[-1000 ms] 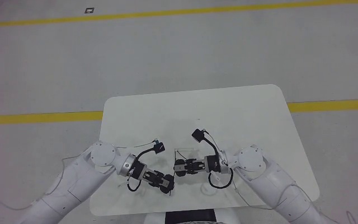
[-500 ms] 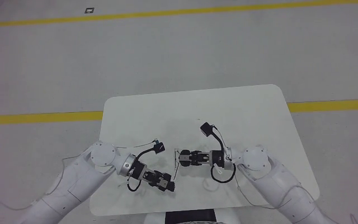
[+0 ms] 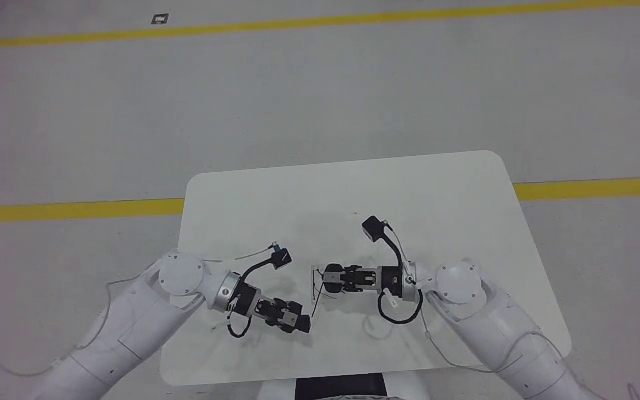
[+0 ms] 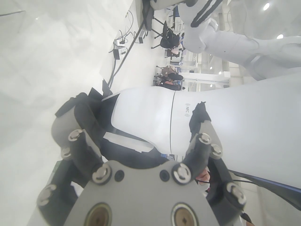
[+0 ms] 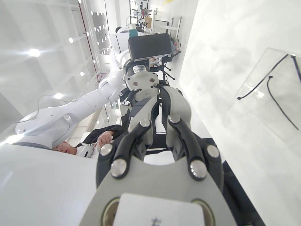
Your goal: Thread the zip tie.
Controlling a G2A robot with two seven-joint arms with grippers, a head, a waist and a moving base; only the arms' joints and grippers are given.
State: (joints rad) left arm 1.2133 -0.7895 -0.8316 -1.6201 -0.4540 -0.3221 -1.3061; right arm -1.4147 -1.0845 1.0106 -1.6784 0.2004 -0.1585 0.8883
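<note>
Black zip ties [image 5: 270, 77] lie on a clear plastic sheet [image 5: 289, 90] on the white table [image 3: 400, 200]. In the top view that sheet [image 3: 316, 272] sits near the table's front middle, with my right gripper [image 3: 322, 281] well above it. In the right wrist view the right gripper [image 5: 161, 92] has its fingers drawn close together and they hold a thin black zip tie. The other ties lie off to its side, apart from it. My left gripper [image 3: 298, 320] is near the front edge, facing the right one. In its own view the left gripper [image 4: 141, 109] is open and holds nothing.
The two grippers point at each other a short way apart. The table's front edge [image 3: 300, 378] runs close below both arms. The far half of the table is bare white surface.
My right gripper has moved away from the front edge and a little back toward its own side. The left gripper has pulled back slightly, away from the right one.
</note>
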